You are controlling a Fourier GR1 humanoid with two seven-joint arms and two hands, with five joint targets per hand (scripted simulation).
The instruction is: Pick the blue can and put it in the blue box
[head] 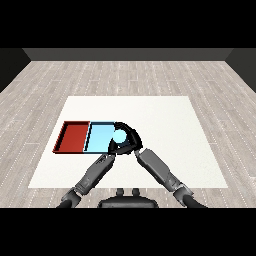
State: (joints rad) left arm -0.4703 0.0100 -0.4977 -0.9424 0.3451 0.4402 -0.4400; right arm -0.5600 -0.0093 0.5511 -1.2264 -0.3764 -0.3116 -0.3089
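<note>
White table (165,145) centred on grey wood-plank floor (130,77); dark wall (128,54) along far edge; even flat light.

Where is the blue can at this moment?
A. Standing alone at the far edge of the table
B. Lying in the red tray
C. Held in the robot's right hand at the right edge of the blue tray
C: the right hand curls round the blue can at the right edge of the light blue tray.

The blue can (119,135), pale blue with its round top showing, stands upright at the right edge of the light blue tray (98,137), which lies flat just right of centre-left on the table.
</note>
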